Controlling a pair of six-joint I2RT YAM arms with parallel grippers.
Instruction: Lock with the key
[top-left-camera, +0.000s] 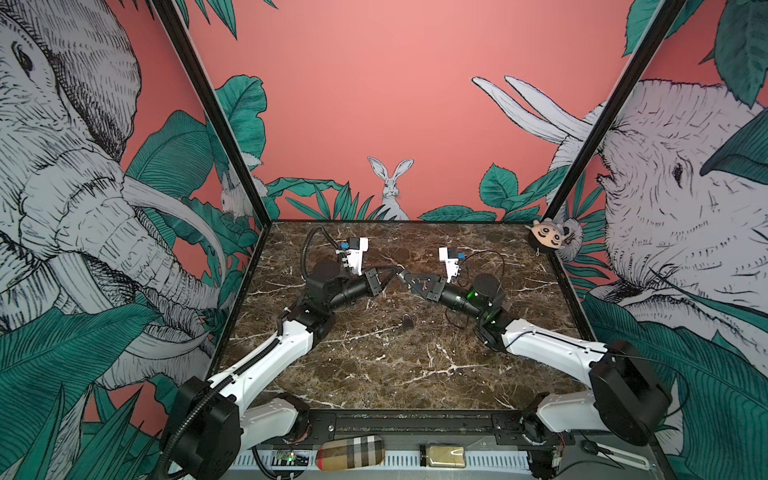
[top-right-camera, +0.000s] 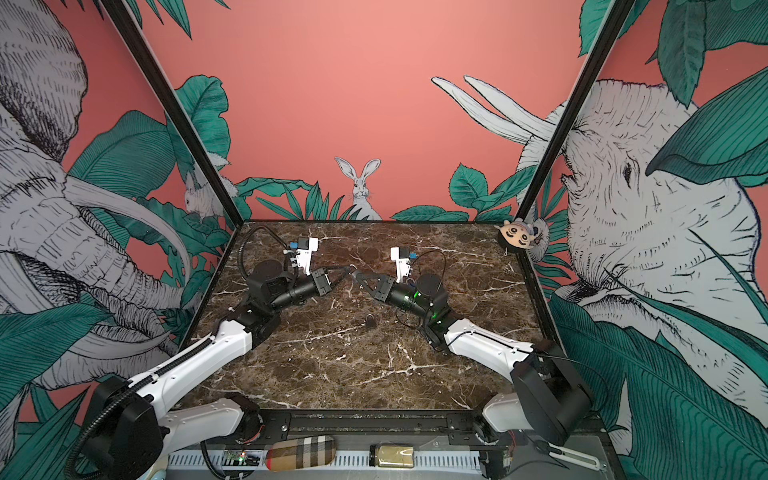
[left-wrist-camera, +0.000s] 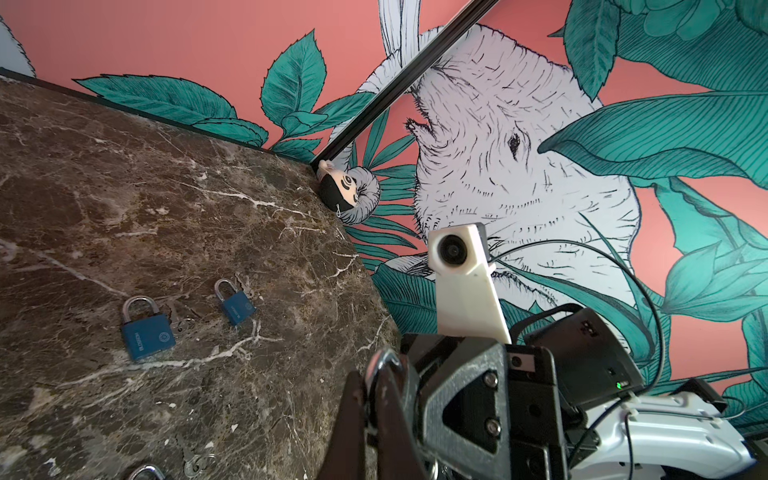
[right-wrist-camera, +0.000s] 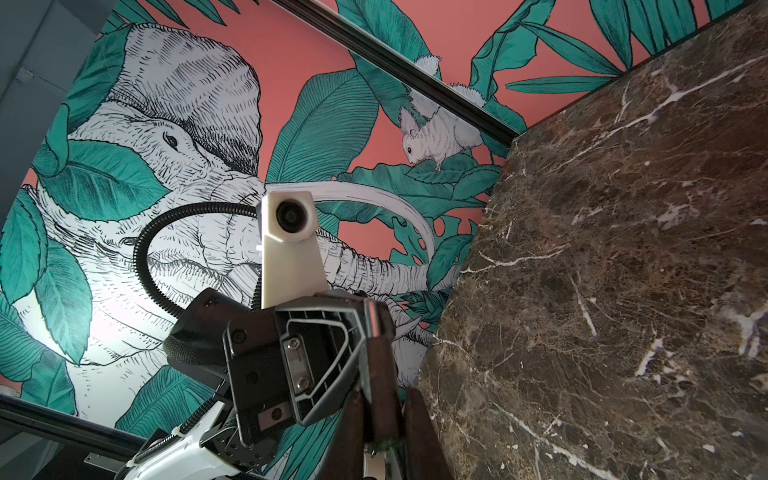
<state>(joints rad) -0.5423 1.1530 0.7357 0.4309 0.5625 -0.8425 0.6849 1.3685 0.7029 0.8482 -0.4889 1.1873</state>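
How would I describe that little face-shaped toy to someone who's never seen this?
Start at the brown marble table and go to its far right corner, at the foot of the black frame post. There sits the toy: a round beige cartoon face with dark eye patches, unlike the small dark padlock lying mid-table.

Room to pass vs. blockers, marble table (top-left-camera: 374, 374)

Open across front half & along rear strip by back wall (top-left-camera: 374, 104); blocked mid-rear by left gripper (top-left-camera: 395, 270) & right gripper (top-left-camera: 404, 276), tip to tip. Fenced diagonally on both sides by left arm (top-left-camera: 266, 365) & right arm (top-left-camera: 548, 345), w/ wedge of bare top btwn, holding just one small padlock (top-left-camera: 408, 322) near ctr. Snag risk at cable loop (top-left-camera: 484, 251) behind right wrist & black hose (top-left-camera: 304, 253) behind left. Occupied at far right corner by plush toy (top-left-camera: 548, 237). In left wrist view: passable btwn blue padlock (left-wrist-camera: 147, 328) & second blue padlock (left-wrist-camera: 235, 301), both flat, apart.
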